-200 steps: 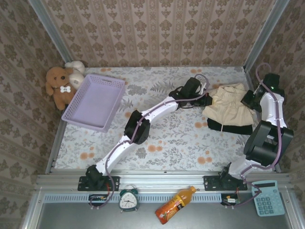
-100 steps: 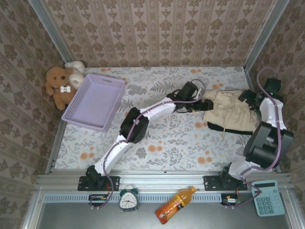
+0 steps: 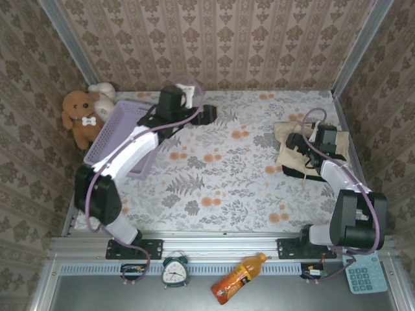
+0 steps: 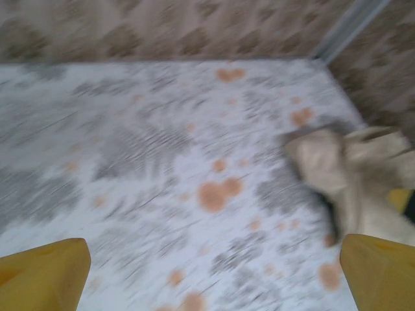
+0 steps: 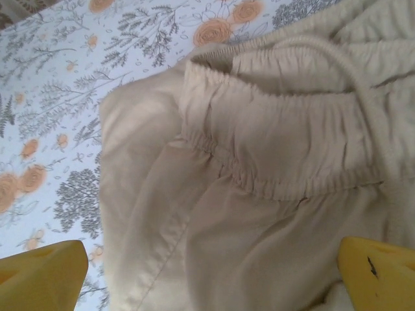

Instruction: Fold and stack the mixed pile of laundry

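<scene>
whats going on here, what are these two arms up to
Two robot arms are working on laundry on a flowered table. The right gripper is open and sits close over a cream garment, which lies on top of a black one at the right side of the table. The left gripper is open too and holds nothing, out over bare table near a lavender basket. Neither garment is gripped yet.

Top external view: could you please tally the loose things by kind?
Garments: 2, cream garment, black garment
Teddy bears: 2, brown bear, white bear
Basket: 1
Alarm clock: 1
Bottle: 1
Calculator: 1
Total: 8
</scene>
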